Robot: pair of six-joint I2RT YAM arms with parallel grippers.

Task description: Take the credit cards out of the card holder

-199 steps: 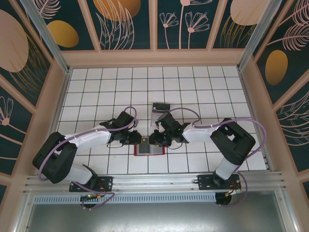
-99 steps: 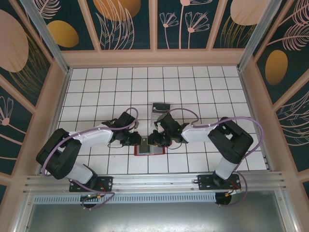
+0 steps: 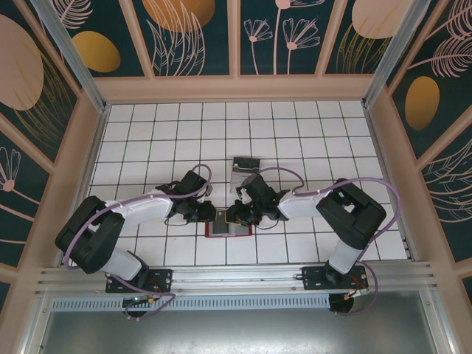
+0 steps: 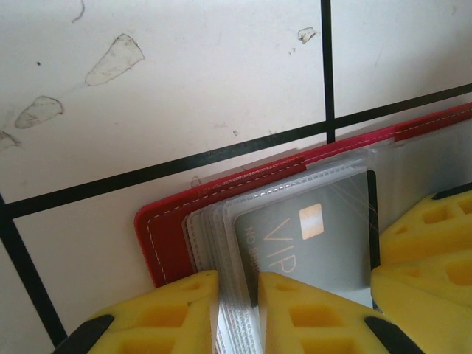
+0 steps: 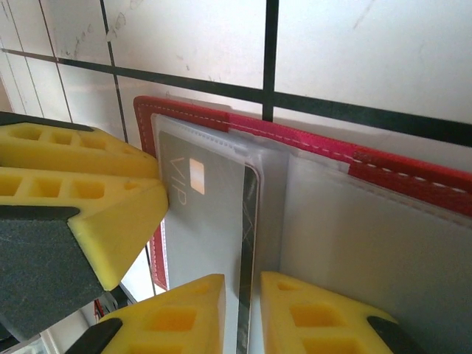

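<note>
The red card holder (image 3: 228,229) lies open on the tiles just in front of both arms. Its clear grey sleeves (image 4: 210,243) fan up from the red cover (image 4: 166,236). A grey credit card (image 4: 317,236) marked VIP sits in the top sleeve. My left gripper (image 4: 237,310) is part open around the sleeves' edges at the holder's left end (image 3: 214,216). My right gripper (image 5: 247,313) is closing on the credit card's dark edge (image 5: 248,243), coming from the right (image 3: 233,215). The two grippers nearly touch over the card holder (image 5: 310,140).
A clear plastic box (image 3: 245,174) with a dark card (image 3: 245,161) on it stands one tile behind the holder. The left gripper's yellow finger (image 5: 88,192) crowds the card's left side. Wooden walls ring the white tiled floor (image 3: 332,133).
The left gripper has closed a little tighter over the holder. The left arm's elbow has swung slightly inward; the holder has stayed in place.
</note>
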